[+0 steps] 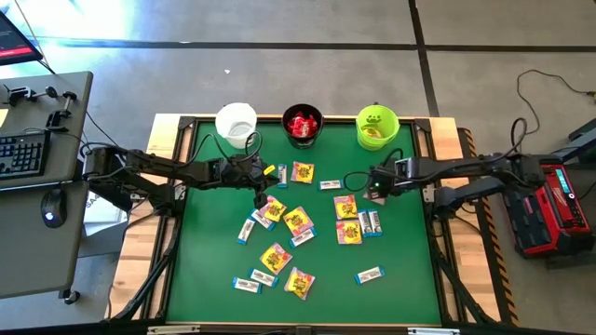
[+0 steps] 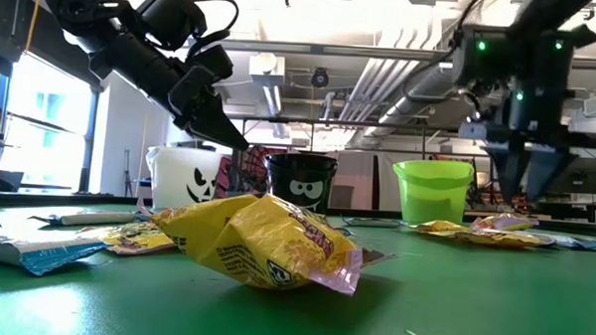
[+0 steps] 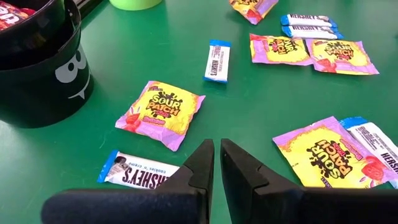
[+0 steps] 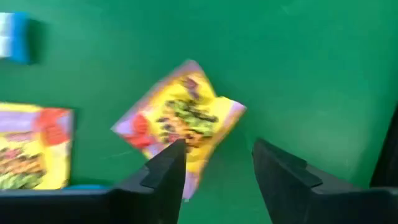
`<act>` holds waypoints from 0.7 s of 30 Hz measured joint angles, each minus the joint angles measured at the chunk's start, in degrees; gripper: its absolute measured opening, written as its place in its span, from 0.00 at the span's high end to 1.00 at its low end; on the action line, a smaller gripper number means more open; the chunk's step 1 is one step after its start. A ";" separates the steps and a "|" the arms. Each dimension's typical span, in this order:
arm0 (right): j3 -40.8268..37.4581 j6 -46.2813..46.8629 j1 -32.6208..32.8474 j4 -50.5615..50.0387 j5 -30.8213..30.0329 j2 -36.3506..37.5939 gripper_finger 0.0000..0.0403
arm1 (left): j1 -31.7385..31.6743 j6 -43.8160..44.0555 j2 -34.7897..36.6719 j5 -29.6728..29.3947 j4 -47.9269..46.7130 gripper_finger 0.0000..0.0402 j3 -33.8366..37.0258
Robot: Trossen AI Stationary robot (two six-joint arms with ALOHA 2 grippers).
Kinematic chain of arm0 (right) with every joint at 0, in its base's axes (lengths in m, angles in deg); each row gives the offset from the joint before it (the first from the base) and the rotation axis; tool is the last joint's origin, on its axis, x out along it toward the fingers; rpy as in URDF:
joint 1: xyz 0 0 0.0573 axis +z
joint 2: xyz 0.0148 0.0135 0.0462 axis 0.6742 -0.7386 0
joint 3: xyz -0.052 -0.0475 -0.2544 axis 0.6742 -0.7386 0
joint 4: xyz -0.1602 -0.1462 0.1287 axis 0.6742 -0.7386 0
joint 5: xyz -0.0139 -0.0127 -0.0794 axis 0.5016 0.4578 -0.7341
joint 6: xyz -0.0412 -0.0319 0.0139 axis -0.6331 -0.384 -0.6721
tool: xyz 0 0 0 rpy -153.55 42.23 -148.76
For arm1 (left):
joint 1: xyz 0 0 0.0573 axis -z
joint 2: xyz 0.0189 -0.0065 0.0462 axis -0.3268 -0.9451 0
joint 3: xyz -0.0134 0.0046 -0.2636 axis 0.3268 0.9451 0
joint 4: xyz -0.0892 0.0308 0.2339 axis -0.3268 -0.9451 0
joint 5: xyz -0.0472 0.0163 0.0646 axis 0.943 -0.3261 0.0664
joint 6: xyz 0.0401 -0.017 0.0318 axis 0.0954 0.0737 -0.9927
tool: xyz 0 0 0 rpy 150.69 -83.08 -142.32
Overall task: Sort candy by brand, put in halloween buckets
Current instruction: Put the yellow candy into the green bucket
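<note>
green table (image 1: 410,279), white pail (image 1: 236,122), black pail (image 1: 302,127), lime pail (image 1: 377,127), yellow-and-pink packets (image 1: 297,221).

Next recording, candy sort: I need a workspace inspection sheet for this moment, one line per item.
Surface: green mat in a black frame, on a wooden table.
Job's things: white bucket, black bucket holding red packets, green bucket; yellow-and-pink packets and white-and-blue bars scattered across the mat.
Clutter: nothing seen on the mat.
Grippers: left gripper shut and empty, above the mat near the black bucket; right gripper open, over a yellow-and-pink packet.
Cables: a loose cable on the floor right of the table.
Surroundings: desk with keyboard to the left, red unit to the right.
</note>
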 joint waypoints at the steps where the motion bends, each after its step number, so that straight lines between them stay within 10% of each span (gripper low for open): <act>1: -0.90 1.11 -0.33 0.85 0.39 0.02 0.56 | 0.02 0.02 0.00 0.00 0.00 0.95 0.00; 21: -12.55 -3.63 -2.46 24.63 -3.96 0.09 0.84 | 0.00 -0.44 0.00 0.02 -0.03 0.95 0.00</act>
